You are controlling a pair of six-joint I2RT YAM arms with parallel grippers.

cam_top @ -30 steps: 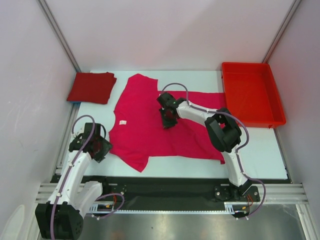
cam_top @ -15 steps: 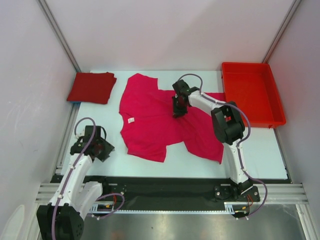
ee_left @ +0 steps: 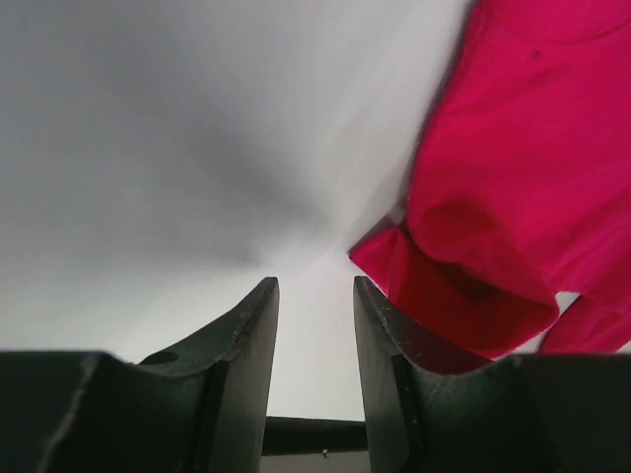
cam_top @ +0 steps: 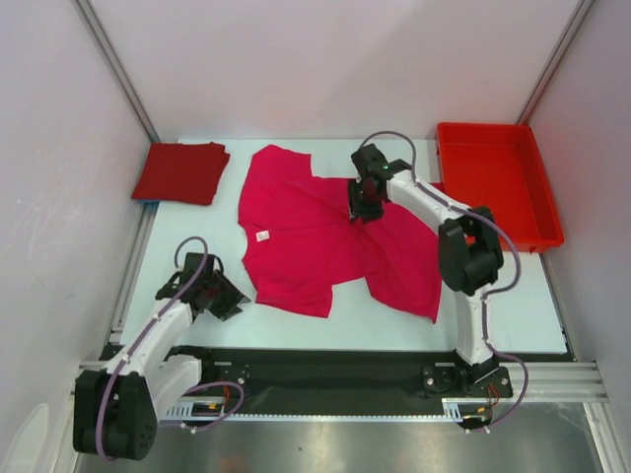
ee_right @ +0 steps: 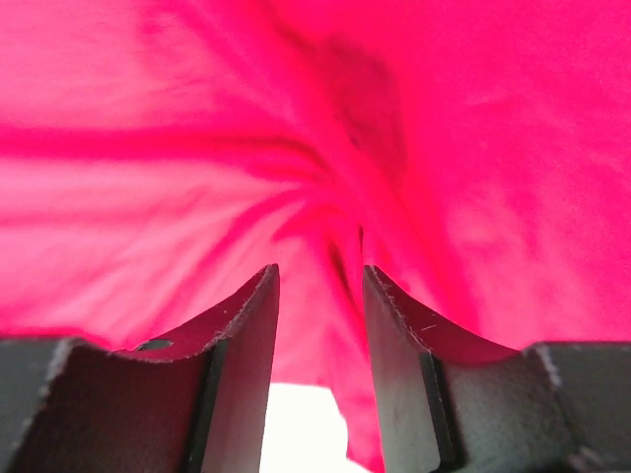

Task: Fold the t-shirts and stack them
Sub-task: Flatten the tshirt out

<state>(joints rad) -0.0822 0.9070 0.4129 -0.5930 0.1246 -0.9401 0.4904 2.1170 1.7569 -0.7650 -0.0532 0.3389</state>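
Our right gripper (ee_right: 317,278) gapes, the soft magenta-pink t-shirt (ee_right: 148,197) bunched just beyond its fingertips (unpinched). Our left gripper (ee_left: 315,288) gapes empty.

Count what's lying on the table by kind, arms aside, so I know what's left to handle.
T-shirts: 2 (the pink t-shirt spread out in the middle, the dark red t-shirt folded at the far left)
Trays: 1 (the red tray at the far right, nothing in it)
Total: 3
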